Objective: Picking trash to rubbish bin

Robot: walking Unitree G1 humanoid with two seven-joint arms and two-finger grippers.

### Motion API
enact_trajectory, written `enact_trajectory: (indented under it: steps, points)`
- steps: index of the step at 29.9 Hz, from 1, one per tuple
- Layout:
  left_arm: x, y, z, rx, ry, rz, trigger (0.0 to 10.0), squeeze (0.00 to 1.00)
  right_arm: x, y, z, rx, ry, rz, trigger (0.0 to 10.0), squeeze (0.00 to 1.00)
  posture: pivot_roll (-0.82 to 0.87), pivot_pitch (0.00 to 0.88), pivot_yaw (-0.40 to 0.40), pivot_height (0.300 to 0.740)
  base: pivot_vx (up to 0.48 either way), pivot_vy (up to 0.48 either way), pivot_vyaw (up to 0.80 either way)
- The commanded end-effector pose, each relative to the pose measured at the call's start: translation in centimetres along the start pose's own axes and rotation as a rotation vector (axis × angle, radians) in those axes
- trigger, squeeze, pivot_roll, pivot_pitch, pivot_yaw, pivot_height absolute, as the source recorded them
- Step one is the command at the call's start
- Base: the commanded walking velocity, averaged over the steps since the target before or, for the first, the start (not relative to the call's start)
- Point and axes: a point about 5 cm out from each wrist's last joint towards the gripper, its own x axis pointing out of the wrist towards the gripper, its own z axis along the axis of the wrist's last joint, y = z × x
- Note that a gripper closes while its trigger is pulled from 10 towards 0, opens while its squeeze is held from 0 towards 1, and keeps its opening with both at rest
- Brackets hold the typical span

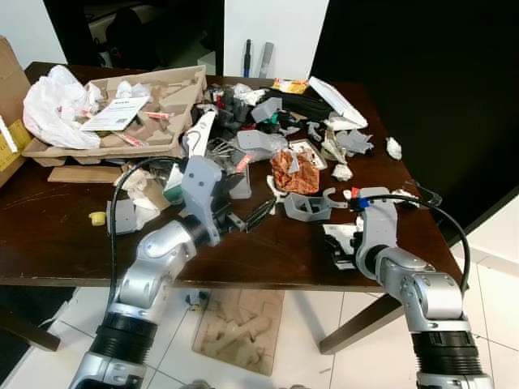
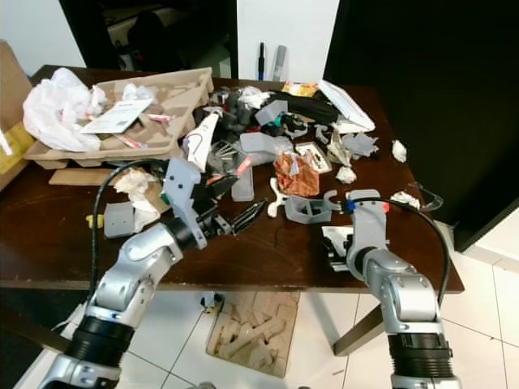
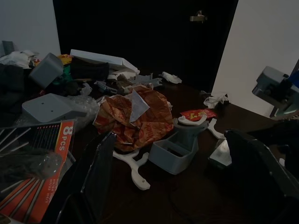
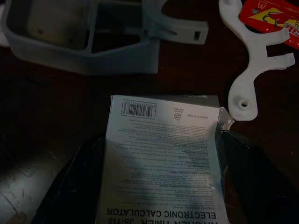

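Spanning the view, our table [image 1: 73, 243] bears trash; our right gripper [image 4: 156, 186], fingers spread, straddles the printed card [image 4: 163, 158] lying flat at the near edge, long axis along them; left gripper [image 2: 243, 217] hovers parted.

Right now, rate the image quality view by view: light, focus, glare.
Left eye and right eye views: evenly lit and sharp, with only a mild sheen on the dark table. Left wrist view: dim and underexposed, with the crumpled orange wrapper readable and the near end effector fingers soft. Right wrist view: the printed card is legible but shadowed across.
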Motion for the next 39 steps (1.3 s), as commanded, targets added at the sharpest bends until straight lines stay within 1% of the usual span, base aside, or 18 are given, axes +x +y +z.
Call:
enact_trajectory:
  steps: [1, 12, 15, 18, 19, 20, 21, 26, 29, 34, 39]
  points:
    - [0.1, -0.4, -0.5, -0.011, 0.010, -0.010, 10.0, 0.00, 0.4, 0.1, -2.9, -0.001, 0.141, 0.010, 10.0, 0.00, -0.01, 0.139, -0.036, 0.740, 0.000, 0.000, 0.00]
    - [0.1, -0.5, -0.6, -0.012, 0.010, -0.007, 10.0, 0.00, 0.4, 0.7, -4.0, -0.026, 0.198, 0.058, 10.0, 0.00, -0.01, 0.137, -0.042, 0.740, 0.000, 0.000, 0.00]
    - [0.0, -0.5, -0.6, -0.012, 0.010, -0.006, 10.0, 0.00, 0.3, 0.6, -4.3, -0.051, 0.212, 0.055, 10.0, 0.00, -0.01, 0.140, -0.047, 0.740, 0.000, 0.000, 0.00]
    - [0.0, -0.5, -0.6, -0.014, 0.010, -0.003, 10.0, 0.00, 0.2, 0.7, -4.7, -0.103, 0.232, 0.066, 10.0, 0.00, -0.01, 0.142, -0.047, 0.740, 0.000, 0.000, 0.00]
    - [0.0, -0.5, -0.6, -0.014, 0.010, -0.004, 10.0, 0.00, 0.2, 1.0, -4.9, -0.123, 0.238, 0.085, 4.2, 0.00, -0.01, 0.142, -0.047, 0.740, 0.000, 0.000, 0.00]
    - [0.0, -0.5, -0.6, -0.014, 0.010, -0.004, 10.0, 0.00, 0.2, 1.0, -4.9, -0.123, 0.238, 0.085, 4.2, 0.00, -0.01, 0.142, -0.047, 0.740, 0.000, 0.000, 0.00]
    - [0.0, -0.5, -0.6, -0.014, 0.010, -0.003, 10.0, 0.00, 0.2, 1.0, -4.8, -0.129, 0.227, 0.077, 0.0, 0.00, -0.01, 0.143, -0.046, 0.740, 0.000, 0.000, 0.00]
    - [-0.1, -0.5, -0.6, -0.013, 0.011, -0.002, 10.0, 0.00, 0.3, 1.1, -4.4, -0.134, 0.196, 0.074, 0.0, 0.00, -0.01, 0.144, -0.042, 0.740, 0.000, 0.000, 0.00]
    - [-0.1, -0.4, -0.6, -0.012, 0.012, -0.002, 10.0, 0.00, 0.4, 1.4, -3.7, -0.125, 0.159, 0.091, 0.0, 0.00, -0.01, 0.143, -0.039, 0.740, 0.000, 0.000, 0.00]
    - [-0.1, -0.4, -0.6, -0.011, 0.013, -0.003, 10.0, 0.00, 0.4, 1.6, -3.3, -0.126, 0.136, 0.100, 0.0, 0.00, -0.01, 0.142, -0.037, 0.740, 0.000, 0.000, 0.00]
    - [0.1, -0.3, -0.5, -0.007, 0.013, -0.006, 10.0, 0.00, 0.4, 2.5, -1.9, -0.121, 0.030, 0.157, 0.0, 0.00, -0.01, 0.138, -0.032, 0.740, 0.000, 0.000, 0.00]
